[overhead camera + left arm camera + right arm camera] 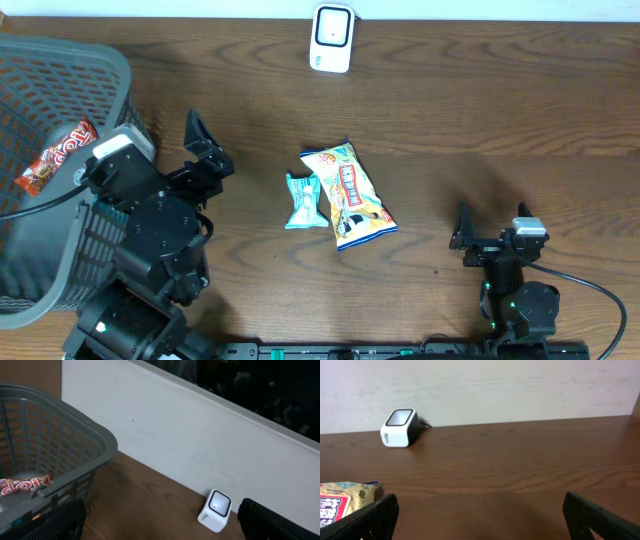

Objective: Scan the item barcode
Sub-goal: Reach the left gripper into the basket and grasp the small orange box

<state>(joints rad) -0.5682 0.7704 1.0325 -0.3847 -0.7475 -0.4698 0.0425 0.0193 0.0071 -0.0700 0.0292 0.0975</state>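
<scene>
A yellow snack bag [355, 197] with red and blue print lies flat mid-worktop [520, 110]. A small teal packet [303, 201] touches its side, and the white scanner [331, 38] is well apart. The left gripper [208, 152] and right gripper [490, 232] have jaws released, spread wide, grasping nothing.

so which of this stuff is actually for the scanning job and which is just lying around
For the job:
- white scanner at the table's far edge
- yellow snack bag
- small teal packet next to it; either could be the item to scan

Probably for the job too:
- grey basket
- red candy bar inside it
</scene>
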